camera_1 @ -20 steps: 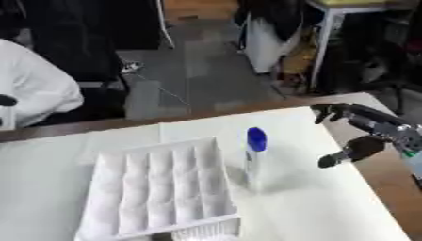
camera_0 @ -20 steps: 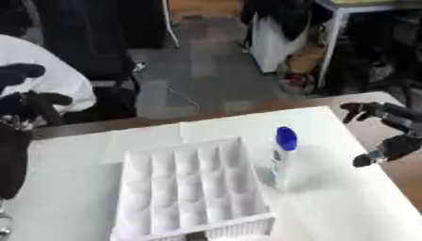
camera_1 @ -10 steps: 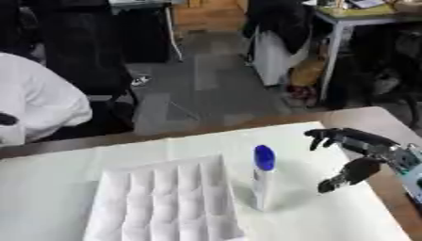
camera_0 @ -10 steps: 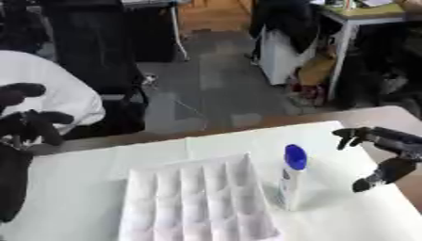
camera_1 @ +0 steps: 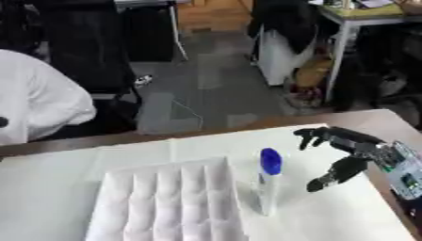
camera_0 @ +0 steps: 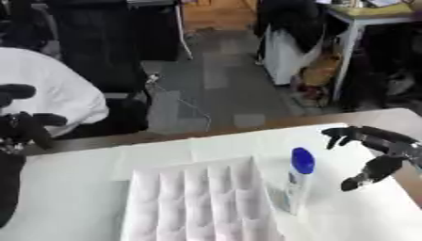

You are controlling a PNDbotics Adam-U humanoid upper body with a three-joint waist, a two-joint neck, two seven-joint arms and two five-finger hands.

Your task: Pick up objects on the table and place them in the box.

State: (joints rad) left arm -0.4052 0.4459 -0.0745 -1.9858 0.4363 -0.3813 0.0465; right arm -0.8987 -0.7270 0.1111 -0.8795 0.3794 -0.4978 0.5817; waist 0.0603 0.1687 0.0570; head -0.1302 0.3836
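The white box (camera_0: 194, 202) with its grid of compartments lay nearest me on the white table (camera_0: 74, 188). A white bottle (camera_0: 296, 186) with a blue cap stood upright just beside the box's right edge, outside it. To the bottle's right my right hand (camera_1: 350, 153) hung over the table, fingers and thumb spread apart around nothing, clear of the bottle. At the far left edge my left hand (camera_0: 25, 127) showed, fingers apart, holding nothing.
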